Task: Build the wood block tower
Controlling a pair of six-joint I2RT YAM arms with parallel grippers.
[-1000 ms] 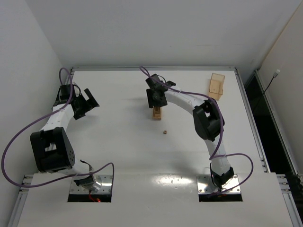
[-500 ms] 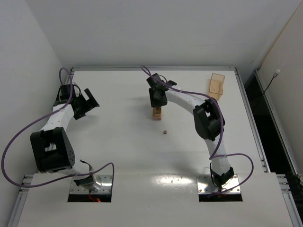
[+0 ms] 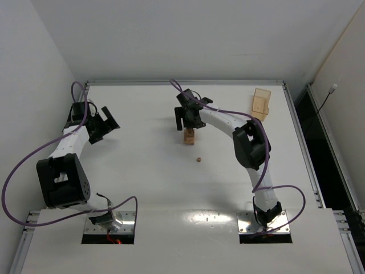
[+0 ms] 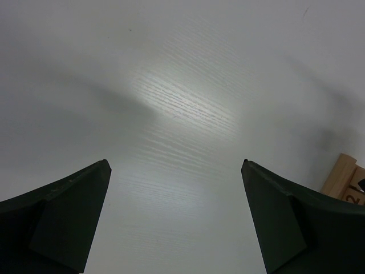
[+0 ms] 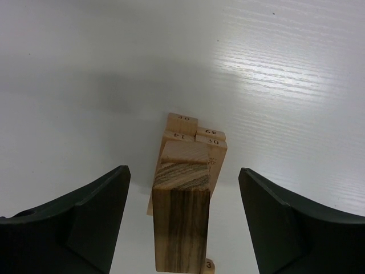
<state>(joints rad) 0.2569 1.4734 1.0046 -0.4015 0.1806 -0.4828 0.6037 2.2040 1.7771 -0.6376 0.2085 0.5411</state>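
Note:
The wood block tower (image 3: 189,136) stands mid-table as a narrow stack of light-brown numbered blocks. In the right wrist view the tower (image 5: 191,151) is seen from above, with a darker-grained block (image 5: 181,228) on top. My right gripper (image 3: 186,117) is open just above the tower. Its jaws stand wide on either side of the top block (image 5: 183,169) and touch nothing. One tiny wood bit (image 3: 198,160) lies alone on the table in front of the tower. My left gripper (image 3: 106,123) is open and empty at the far left (image 4: 175,162).
A translucent amber box (image 3: 261,104) stands at the back right. A corner of a wood block (image 4: 342,176) shows at the right edge of the left wrist view. A small piece marked 3 (image 5: 209,265) peeks out beside the top block.
My right gripper has opened its jaws wide over the tower, and the top block stays on the stack. The left arm has not moved.

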